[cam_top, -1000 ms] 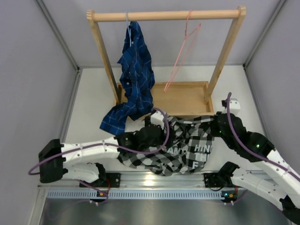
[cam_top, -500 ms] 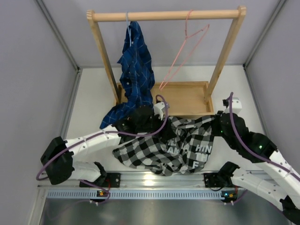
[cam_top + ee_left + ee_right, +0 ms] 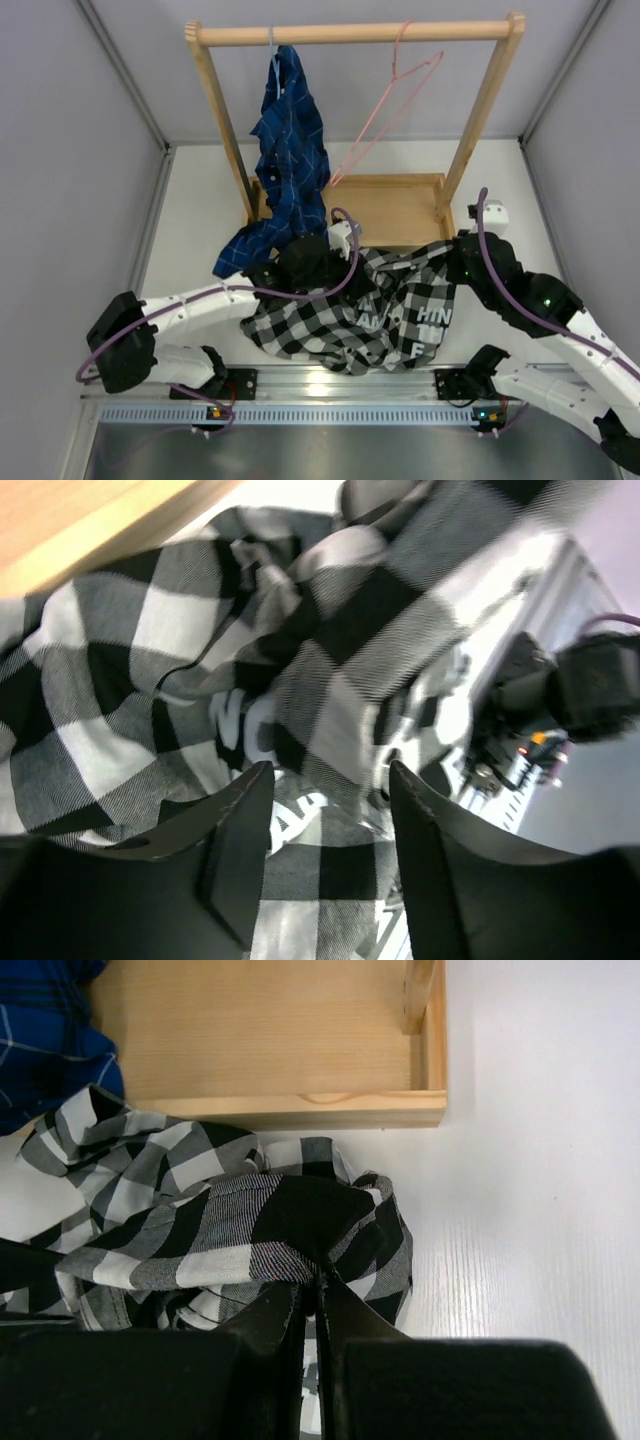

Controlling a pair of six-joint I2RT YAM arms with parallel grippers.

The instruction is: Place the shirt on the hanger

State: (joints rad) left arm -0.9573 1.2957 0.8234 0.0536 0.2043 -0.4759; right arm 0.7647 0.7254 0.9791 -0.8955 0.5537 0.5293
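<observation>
**Q:** How far along is the task?
**A:** Early. The thin pink wire hanger (image 3: 394, 72) hangs bare on the wooden rack (image 3: 350, 33). The black-and-white checked fabric shirt (image 3: 370, 310) lies bunched by the tabletop's near edge.

**Q:** And the jaws?
**A:** The right gripper (image 3: 318, 1285) has its jaws pinching a shirt fold. The left gripper (image 3: 330, 775) has its jaws spread, astride another fold.

Large white block letters stand on a dark patch of the shirt (image 3: 330, 325). From above only fragments read: "HIN", with "F" below it, on the side towards the right fingers (image 3: 275, 1325), and "AN" beside them. In the left wrist view, what looks like "NO" lies just beyond the left fingers (image 3: 240, 850); folds hide the rest
</observation>
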